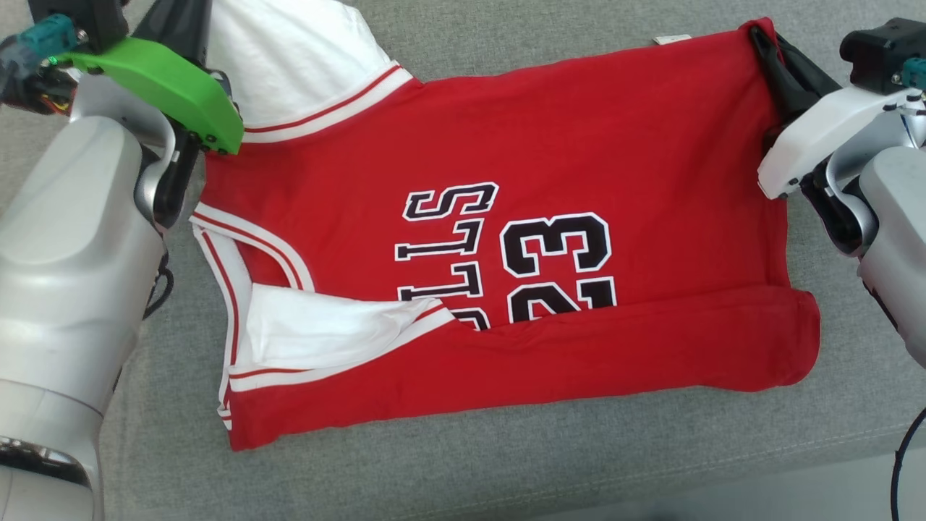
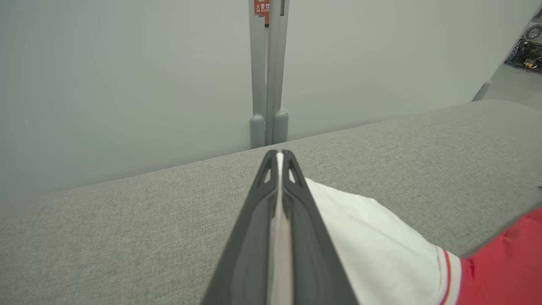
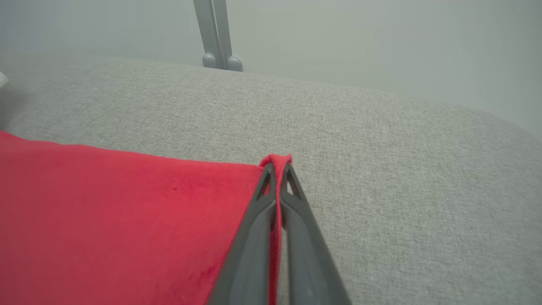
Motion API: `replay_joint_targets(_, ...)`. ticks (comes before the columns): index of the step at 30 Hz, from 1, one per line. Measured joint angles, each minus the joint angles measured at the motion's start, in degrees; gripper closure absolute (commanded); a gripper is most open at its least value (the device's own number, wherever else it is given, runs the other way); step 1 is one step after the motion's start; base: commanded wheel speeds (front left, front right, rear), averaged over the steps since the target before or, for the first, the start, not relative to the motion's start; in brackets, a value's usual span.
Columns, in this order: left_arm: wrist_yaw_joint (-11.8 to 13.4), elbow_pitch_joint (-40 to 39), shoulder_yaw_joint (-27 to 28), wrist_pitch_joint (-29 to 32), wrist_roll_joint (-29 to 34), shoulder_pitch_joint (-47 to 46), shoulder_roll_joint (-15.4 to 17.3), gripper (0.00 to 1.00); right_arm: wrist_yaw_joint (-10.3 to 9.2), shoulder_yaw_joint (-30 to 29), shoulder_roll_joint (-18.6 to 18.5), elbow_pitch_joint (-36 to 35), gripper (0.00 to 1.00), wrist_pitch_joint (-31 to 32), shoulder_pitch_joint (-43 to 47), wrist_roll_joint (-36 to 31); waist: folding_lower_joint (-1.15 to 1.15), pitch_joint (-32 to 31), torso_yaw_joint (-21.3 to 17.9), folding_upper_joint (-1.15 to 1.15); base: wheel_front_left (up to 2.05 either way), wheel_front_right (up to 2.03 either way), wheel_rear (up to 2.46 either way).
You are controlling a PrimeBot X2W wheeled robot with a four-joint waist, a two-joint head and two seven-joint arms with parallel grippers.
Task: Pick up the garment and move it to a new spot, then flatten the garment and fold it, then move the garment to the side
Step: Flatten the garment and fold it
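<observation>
Closest in, the left arm's pale forearm sat at the near corner, with the green wrist cover just behind the left gripper. And that gripper was clamped tight, a sliver of white cloth pinched between its fingers. It was the white shoulder panel of the red jersey, spilling away to the fingers' right. Across the way, the right gripper was clenched too, a fold of the red hem corner poking out past its fingertips, the rest of the jersey spreading to its left. Between the two grippers the jersey lay stretched over the grey cushion, print side up, its near edge folded over onto itself. Beyond both sets of fingertips stood a pale wall with a grey post.
</observation>
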Motion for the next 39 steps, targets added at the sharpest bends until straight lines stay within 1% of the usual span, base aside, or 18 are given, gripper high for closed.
replay_joint_targets(3, 0.10, -3.64, 0.56, -0.49, -0.12, 2.98, 0.02, 1.00, 0.00, -1.74, -0.21, -1.03, 1.00, -0.36, 2.01, -0.73, 0.00, -0.97, 0.75, 0.00, 0.00, 0.00, 0.00)
replay_joint_targets(7, 0.97, -9.82, 1.78, -0.74, -0.23, 7.72, 0.29, 1.00, 0.00, -5.38, -0.62, -3.37, 1.00, -0.57, 5.31, -2.44, 0.00, -2.20, 1.47, 0.00, 0.00, 0.00, 0.00)
replay_joint_targets(15, 5.61, -24.15, 5.82, -0.80, -0.04, 21.15, 0.80, 1.00, 0.00, -15.38, -0.26, -8.88, 1.00, -0.59, 14.01, -6.97, 0.00, -4.67, 2.41, 0.00, 0.00, 0.00, 0.00)
replay_joint_targets(22, 8.81, -33.21, 9.02, -0.81, 1.09, 31.92, 0.73, 1.00, 0.00, -22.75, 1.27, -13.11, 1.00, -0.63, 22.63, -10.61, -0.01, -6.60, 3.49, 0.00, 0.00, 0.00, 0.00)
replay_joint_targets(26, 10.20, -37.29, 11.17, -0.81, 1.54, 37.03, 0.11, 1.00, 0.00, -25.15, 2.57, -14.77, 1.00, -0.63, 26.01, -12.11, 0.00, -7.39, 4.01, 0.00, 0.00, 0.00, 0.00)
replay_joint_targets(30, 10.95, -40.07, 11.82, -0.81, 2.27, 42.30, -1.34, 1.00, 0.00, -27.55, 3.72, -16.28, 1.00, -0.63, 28.45, -12.79, -0.01, -7.81, 4.33, 0.00, 0.00, 0.00, 0.00)
replay_joint_targets(34, 12.00, -41.66, 13.01, -0.81, 2.96, 47.25, -3.22, 1.00, 0.00, -29.91, 4.87, -17.83, 1.00, -0.63, 31.51, -13.66, -0.01, -8.31, 4.47, 0.00, 0.00, 0.00, 0.00)
replay_joint_targets(39, 12.11, -41.94, 15.74, -0.81, 3.89, 52.89, -4.91, 1.00, 0.00, -32.55, 6.41, -19.78, 1.00, -0.63, 35.90, -14.04, -0.01, -9.19, 4.50, 0.00, 0.00, 0.00, 0.00)
